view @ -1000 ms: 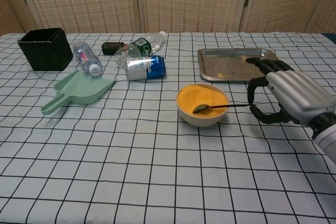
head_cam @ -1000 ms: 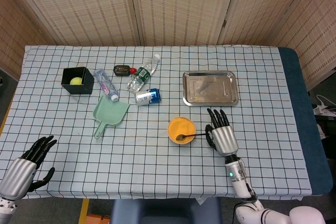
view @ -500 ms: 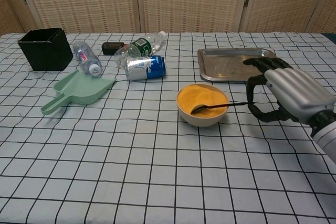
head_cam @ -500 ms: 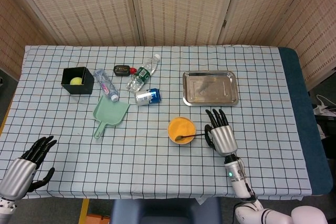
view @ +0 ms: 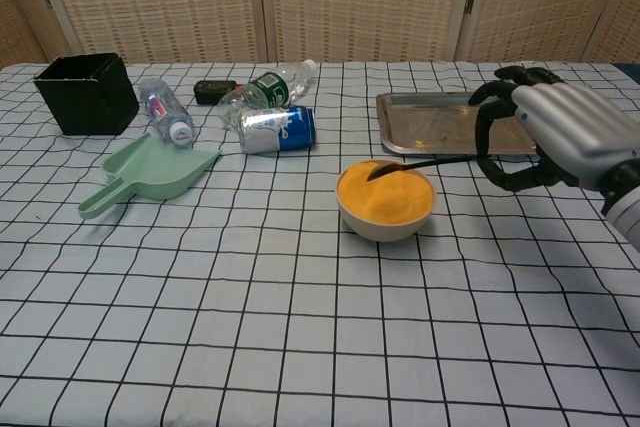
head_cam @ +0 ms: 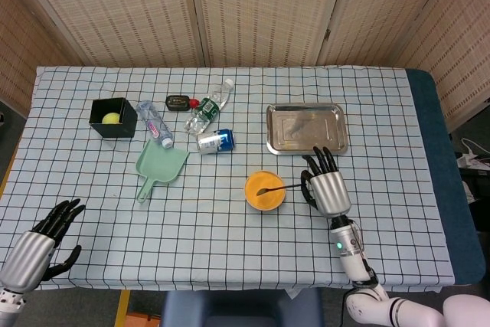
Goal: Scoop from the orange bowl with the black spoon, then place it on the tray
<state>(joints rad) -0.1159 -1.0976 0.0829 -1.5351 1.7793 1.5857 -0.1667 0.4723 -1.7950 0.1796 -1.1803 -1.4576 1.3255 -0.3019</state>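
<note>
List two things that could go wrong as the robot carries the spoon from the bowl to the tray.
1. The right hand holds the black spoon only at its handle end, lifted above the orange bowl; it may twist or slip and spill.
2. The tray lies right behind the hand, so the hand might knock its rim and shift it.

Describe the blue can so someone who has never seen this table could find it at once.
Start at the silver tray on the checked tablecloth and look left, toward the cluster of lying bottles. The blue can lies on its side just in front of the green-labelled bottle, beside the scoop end of the green dustpan. It is the only metal container there, short with a silvery end, while its neighbours are clear plastic.
</note>
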